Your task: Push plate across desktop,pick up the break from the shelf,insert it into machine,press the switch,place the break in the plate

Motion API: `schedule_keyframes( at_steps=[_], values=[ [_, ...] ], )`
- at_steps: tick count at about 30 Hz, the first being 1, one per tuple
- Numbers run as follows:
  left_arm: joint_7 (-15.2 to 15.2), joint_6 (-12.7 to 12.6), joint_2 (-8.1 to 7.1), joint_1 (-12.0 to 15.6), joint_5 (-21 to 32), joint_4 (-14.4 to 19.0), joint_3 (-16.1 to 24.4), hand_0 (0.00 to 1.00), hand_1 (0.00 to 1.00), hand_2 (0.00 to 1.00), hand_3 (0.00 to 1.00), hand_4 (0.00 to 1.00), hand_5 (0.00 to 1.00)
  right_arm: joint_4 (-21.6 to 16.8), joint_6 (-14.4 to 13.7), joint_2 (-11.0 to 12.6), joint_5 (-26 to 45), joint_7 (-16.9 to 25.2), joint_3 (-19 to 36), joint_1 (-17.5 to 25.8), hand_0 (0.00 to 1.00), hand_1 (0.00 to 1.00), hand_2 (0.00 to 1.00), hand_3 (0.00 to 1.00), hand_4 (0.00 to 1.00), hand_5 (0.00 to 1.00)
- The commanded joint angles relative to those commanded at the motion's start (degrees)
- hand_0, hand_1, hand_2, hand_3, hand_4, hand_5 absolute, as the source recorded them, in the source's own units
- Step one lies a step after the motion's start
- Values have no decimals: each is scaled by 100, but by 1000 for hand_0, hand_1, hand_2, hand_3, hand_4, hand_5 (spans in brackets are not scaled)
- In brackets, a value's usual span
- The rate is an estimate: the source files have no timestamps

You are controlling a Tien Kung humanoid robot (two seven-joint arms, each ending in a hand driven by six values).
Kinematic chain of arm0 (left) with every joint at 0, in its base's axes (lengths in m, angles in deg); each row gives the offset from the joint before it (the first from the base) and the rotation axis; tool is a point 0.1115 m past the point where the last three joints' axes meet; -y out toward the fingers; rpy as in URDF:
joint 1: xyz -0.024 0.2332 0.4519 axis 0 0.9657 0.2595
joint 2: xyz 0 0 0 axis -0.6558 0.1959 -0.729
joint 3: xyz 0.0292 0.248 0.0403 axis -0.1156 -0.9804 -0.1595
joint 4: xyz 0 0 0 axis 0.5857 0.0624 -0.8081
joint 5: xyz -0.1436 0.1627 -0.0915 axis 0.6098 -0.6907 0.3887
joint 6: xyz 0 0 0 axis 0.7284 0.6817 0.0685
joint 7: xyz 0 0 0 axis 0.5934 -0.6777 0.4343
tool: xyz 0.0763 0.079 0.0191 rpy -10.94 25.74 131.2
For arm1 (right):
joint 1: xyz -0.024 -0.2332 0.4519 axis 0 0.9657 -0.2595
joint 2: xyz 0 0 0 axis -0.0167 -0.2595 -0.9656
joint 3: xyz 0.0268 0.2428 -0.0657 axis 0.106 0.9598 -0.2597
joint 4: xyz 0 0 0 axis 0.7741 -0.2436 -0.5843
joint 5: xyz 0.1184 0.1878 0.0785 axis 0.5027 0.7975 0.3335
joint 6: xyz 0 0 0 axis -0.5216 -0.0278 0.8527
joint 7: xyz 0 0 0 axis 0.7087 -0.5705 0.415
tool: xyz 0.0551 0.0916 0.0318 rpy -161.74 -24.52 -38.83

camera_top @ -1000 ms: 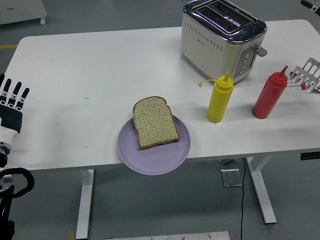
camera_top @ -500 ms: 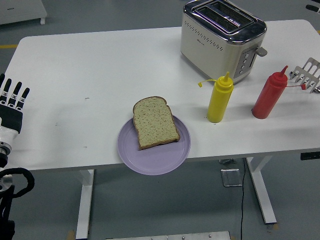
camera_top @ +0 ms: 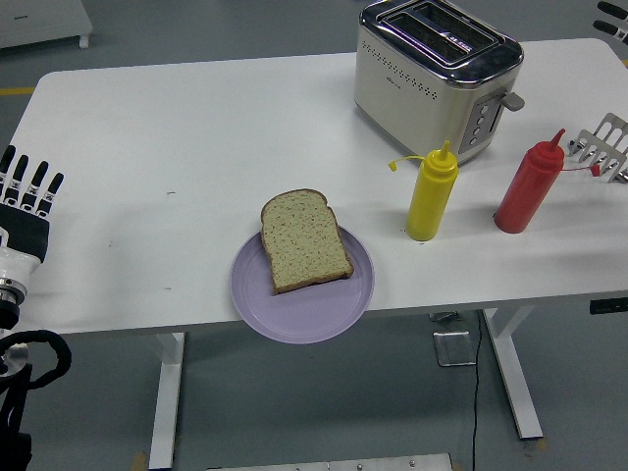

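A white tabletop [camera_top: 196, 147] holds a silver toaster [camera_top: 437, 78] at the far right, its slots empty. A lilac plate [camera_top: 324, 304] overhangs the near edge and carries the bread slice [camera_top: 304, 240]. Yellow [camera_top: 432, 193] and red [camera_top: 530, 183] squeeze bottles stand right of it, beside a metal rack [camera_top: 608, 145]. The left robot hand [camera_top: 25, 201] rests at the left edge, fingers spread, empty. The bread seems delivered; nudging the plate fully onto the table would steady it.

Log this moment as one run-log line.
bread slice: on purple plate | plate: overhanging table's near edge | toaster: slots empty | left robot hand: open at left edge, holding nothing | right: barely visible top right
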Motion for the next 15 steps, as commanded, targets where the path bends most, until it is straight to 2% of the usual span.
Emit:
schedule_keyframes(
  at_steps=[15],
  values=[
    [-1, -3, -4, 14, -1, 1, 1, 847, 890, 974, 826, 644, 998, 29, -2, -10, 116, -18, 37, 29, 708, 705, 714, 714, 440, 361]
  ],
)
